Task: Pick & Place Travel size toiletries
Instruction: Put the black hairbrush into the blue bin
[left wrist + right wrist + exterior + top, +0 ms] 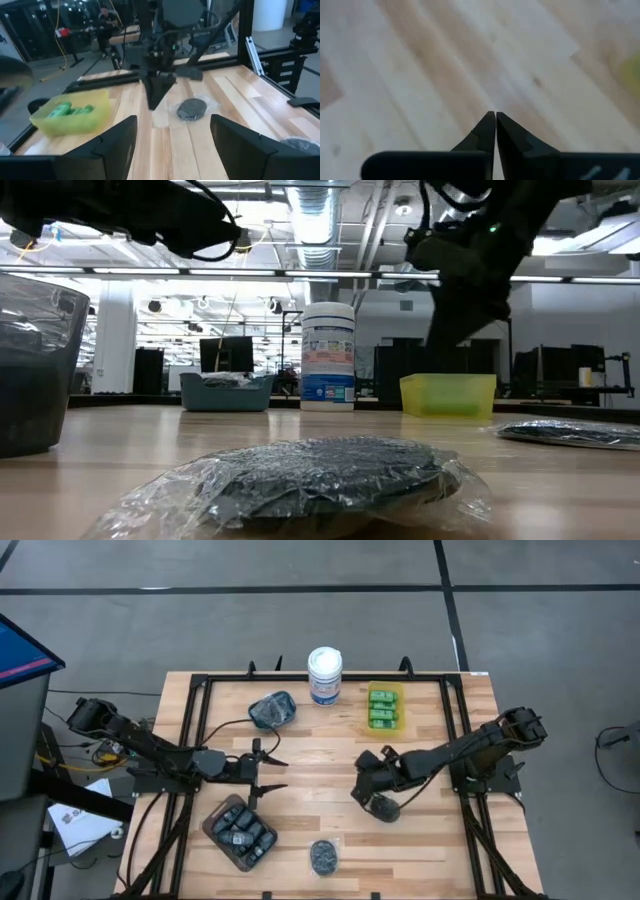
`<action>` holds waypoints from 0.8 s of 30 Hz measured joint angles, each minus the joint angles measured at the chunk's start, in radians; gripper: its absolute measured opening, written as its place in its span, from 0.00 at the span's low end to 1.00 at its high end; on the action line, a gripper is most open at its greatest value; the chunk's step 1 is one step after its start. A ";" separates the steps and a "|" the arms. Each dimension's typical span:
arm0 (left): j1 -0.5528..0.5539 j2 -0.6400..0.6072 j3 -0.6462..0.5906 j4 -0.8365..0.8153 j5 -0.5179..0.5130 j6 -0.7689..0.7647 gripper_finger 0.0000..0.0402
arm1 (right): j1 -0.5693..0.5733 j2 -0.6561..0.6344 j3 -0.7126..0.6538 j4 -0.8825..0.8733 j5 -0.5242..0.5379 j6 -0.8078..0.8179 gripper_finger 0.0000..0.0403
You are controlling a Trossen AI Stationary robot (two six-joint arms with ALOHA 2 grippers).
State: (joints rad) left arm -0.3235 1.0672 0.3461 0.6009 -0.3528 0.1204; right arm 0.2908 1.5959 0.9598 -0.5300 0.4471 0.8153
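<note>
Two round dark pieces in clear wrap lie flat on the wood: one point(383, 806) point(192, 108) next to my right gripper, one point(323, 857) point(310, 480) near the table's near edge. Green mini bottles point(383, 705) point(70, 109) lie in the yellow container. Dark oblong mini bottles point(243, 832) fill the brown tray. My right gripper point(357, 792) point(495, 116) is shut and empty, pointing down at bare wood just beside the wrapped piece. My left gripper point(264, 768) point(172, 132) hovers open and empty at the table's left middle, level, facing the right arm.
A tall white canister point(325, 675) point(328, 357) stands at the far edge between a teal container point(272, 710) and the yellow container point(398, 692) point(448, 393). The brown tray point(212, 823) sits near the left corner. A black frame point(190, 710) borders the table.
</note>
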 joint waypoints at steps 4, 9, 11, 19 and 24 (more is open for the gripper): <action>-0.006 -0.042 0.000 -0.057 -0.003 -0.029 0.61 | 0.061 0.000 0.032 -0.103 -0.125 0.041 0.07; -0.006 -0.070 0.000 -0.085 -0.003 -0.031 0.61 | 0.182 0.000 0.062 -0.197 -0.245 0.173 0.24; -0.006 -0.073 0.000 -0.088 -0.003 -0.031 0.61 | 0.228 0.000 0.070 -0.210 -0.257 0.243 0.34; -0.006 -0.074 0.000 -0.088 -0.002 -0.030 0.61 | 0.371 0.009 0.075 -0.382 -0.292 0.524 0.67; -0.006 -0.074 0.000 -0.088 -0.002 -0.031 0.61 | 0.393 0.013 0.024 -0.372 -0.295 0.574 0.71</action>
State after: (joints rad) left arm -0.3290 0.9936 0.3458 0.5125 -0.3546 0.0896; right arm 0.6837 1.6092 0.9840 -0.9018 0.1525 1.3892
